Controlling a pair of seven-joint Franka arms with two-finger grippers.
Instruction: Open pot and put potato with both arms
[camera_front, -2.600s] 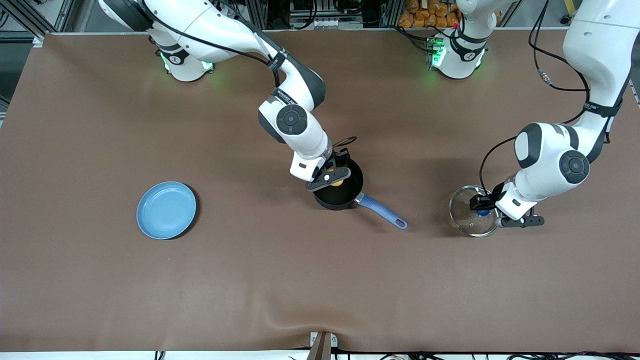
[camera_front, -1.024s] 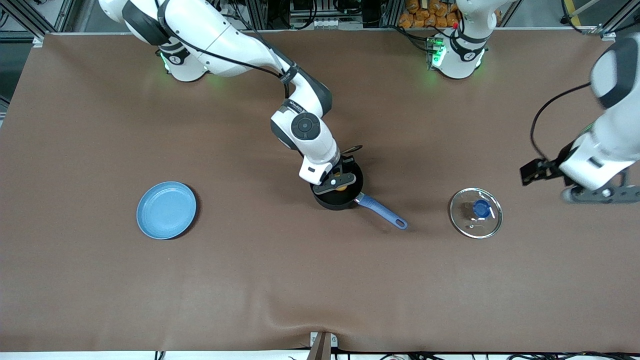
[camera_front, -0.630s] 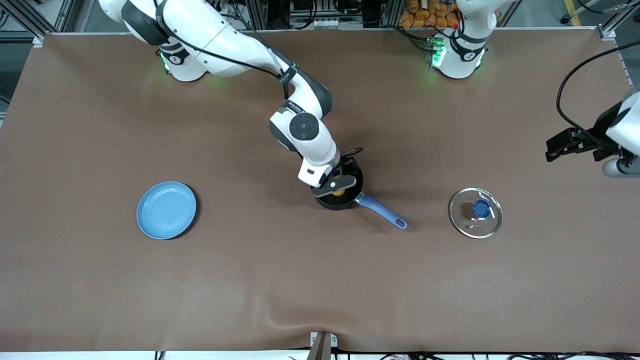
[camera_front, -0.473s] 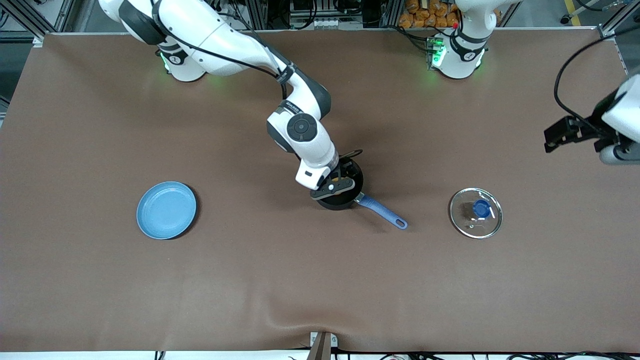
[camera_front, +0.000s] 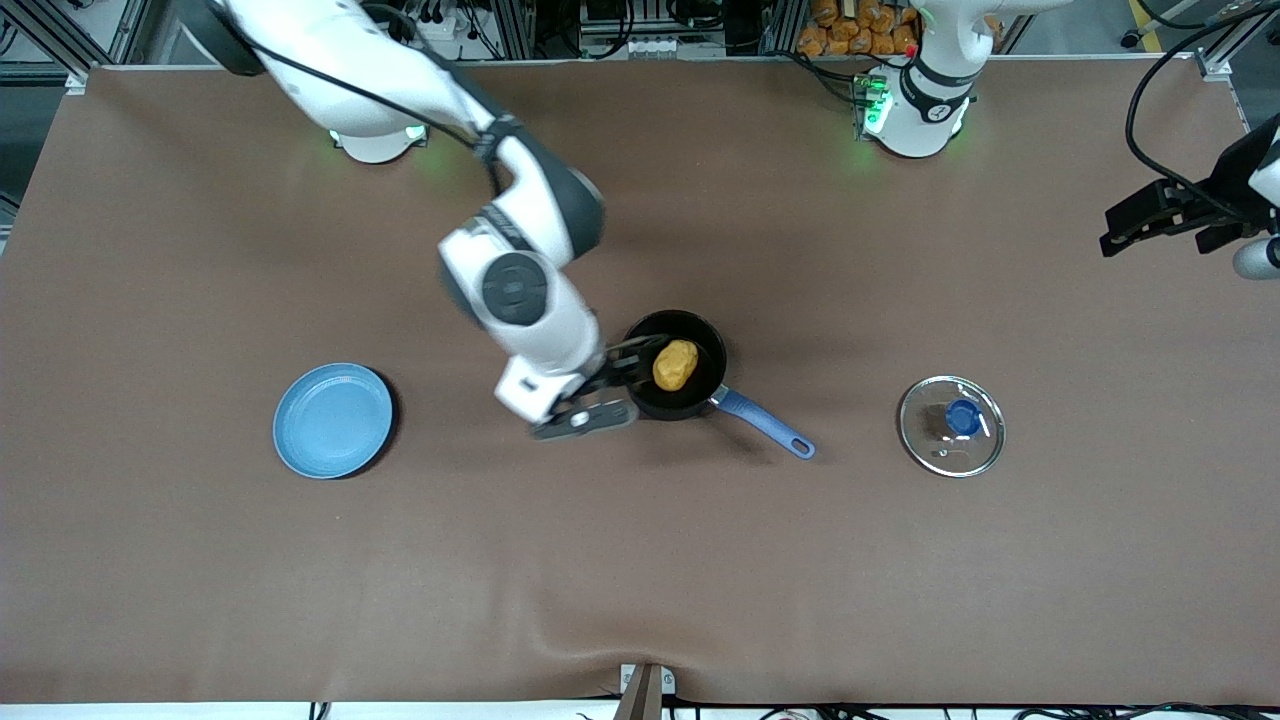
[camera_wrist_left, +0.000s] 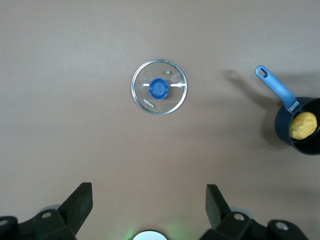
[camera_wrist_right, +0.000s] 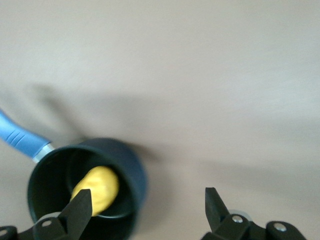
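Note:
The black pot (camera_front: 694, 402) with its blue handle (camera_front: 766, 423) stands open mid-table. The yellow-orange potato (camera_front: 676, 365) lies inside it. The glass lid (camera_front: 935, 447) with its blue knob (camera_front: 963, 418) lies flat on the table toward the left arm's end. My right gripper (camera_front: 622, 375) is open and empty, up beside the pot on the right arm's side. My left gripper (camera_front: 1135, 222) is open and empty, high over the left arm's end of the table. The left wrist view shows the lid (camera_wrist_left: 172, 100), the pot (camera_wrist_left: 281, 122) and the potato (camera_wrist_left: 303, 125). The right wrist view shows the pot (camera_wrist_right: 137, 175) and the potato (camera_wrist_right: 97, 190).
A flat light-blue plate (camera_front: 333, 420) sits toward the right arm's end, level with the pot. The brown table cover (camera_front: 640, 560) is bare between the pot and the front edge.
My right gripper has let go of the potato, which now lies in the pot, and has pulled out toward the right arm's end. My left gripper released the lid and rose away.

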